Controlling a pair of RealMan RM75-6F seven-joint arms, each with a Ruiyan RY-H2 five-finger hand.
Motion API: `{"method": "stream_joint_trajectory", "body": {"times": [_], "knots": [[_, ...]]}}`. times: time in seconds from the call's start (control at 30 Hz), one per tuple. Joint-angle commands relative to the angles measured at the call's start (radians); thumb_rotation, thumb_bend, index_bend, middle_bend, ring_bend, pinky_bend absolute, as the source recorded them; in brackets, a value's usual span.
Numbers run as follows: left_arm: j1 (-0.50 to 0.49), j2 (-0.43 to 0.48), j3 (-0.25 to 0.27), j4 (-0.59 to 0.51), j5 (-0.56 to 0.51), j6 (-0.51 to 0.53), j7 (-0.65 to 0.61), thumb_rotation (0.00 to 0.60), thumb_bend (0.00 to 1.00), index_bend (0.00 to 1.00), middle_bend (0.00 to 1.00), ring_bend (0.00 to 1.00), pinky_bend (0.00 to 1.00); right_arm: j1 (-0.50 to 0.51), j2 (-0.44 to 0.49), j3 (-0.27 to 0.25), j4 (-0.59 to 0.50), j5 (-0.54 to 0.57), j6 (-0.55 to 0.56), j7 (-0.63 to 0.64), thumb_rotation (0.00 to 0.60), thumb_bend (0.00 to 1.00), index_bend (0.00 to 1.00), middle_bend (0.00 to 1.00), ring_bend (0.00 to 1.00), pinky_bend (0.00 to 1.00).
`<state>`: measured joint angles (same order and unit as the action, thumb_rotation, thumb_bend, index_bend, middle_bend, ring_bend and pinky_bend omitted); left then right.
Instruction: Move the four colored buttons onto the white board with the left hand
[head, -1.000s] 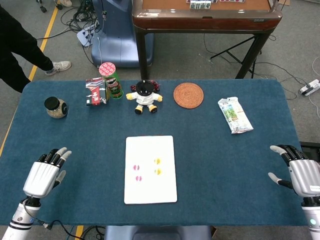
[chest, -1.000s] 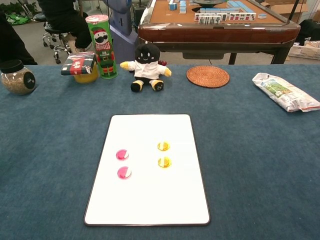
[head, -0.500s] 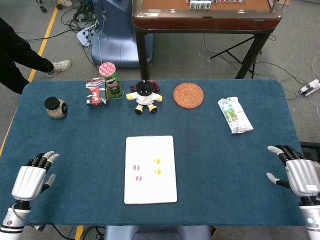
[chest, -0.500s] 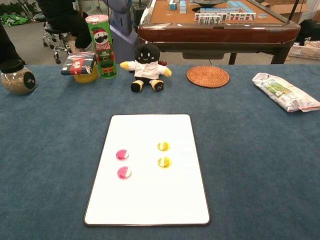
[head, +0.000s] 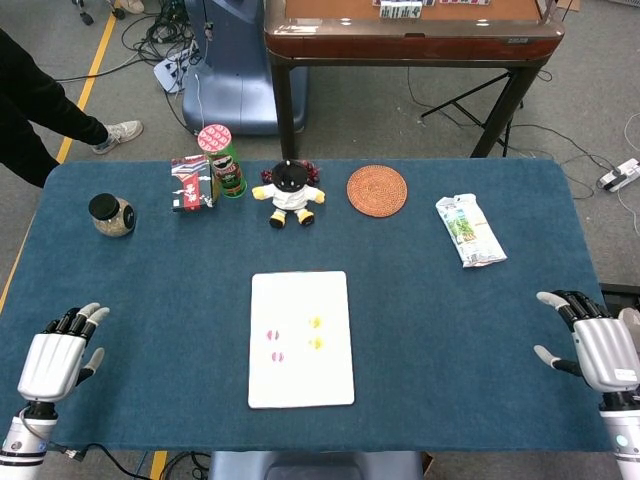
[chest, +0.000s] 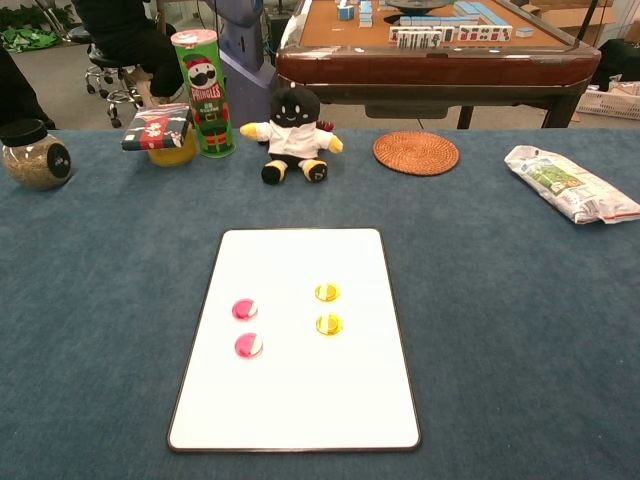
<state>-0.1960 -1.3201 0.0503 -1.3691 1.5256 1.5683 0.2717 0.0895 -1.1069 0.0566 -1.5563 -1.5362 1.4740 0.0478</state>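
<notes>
Since a second ago my left hand (head: 52, 362) has drawn back left of the flat white rectangular board (chest: 300, 400) — fingers apart, holding nothing — because two pink (chest: 245, 309) and two yellow round buttons (chest: 327, 292) already sit there.

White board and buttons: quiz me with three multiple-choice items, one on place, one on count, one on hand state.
1. Where do the yellow buttons lie on the white board?
A. right of the pink ones
B. left of the pink ones
C. off the board

2. How many pink buttons are on the board?
A. one
B. two
C. four

3. What does the left hand hold?
A. a button
B. the jar
C. nothing

Answers: 1 A, the chest view shows yellow to the right; 2 B, two pink discs show; 3 C, it sits near the table's corner, fingers apart.
</notes>
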Motion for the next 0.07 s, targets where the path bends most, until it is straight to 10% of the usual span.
{"method": "stream_joint_trajectory", "body": {"times": [0.03, 0.07], "knots": [[0.003, -0.001, -0.002, 0.002, 0.002, -0.007, 0.001, 0.600, 0.32, 0.28, 0.24, 0.24, 0.42, 0.003, -0.001, 0.001, 0.000, 0.003, -0.006, -0.005, 0.600, 0.00, 0.25, 0.27, 0.20, 0.35], [0.005, -0.001, -0.003, 0.002, 0.003, -0.009, 0.001, 0.600, 0.32, 0.28, 0.24, 0.24, 0.42, 0.004, -0.002, 0.000, -0.001, 0.002, -0.006, -0.007, 0.600, 0.00, 0.25, 0.27, 0.20, 0.35]]}}
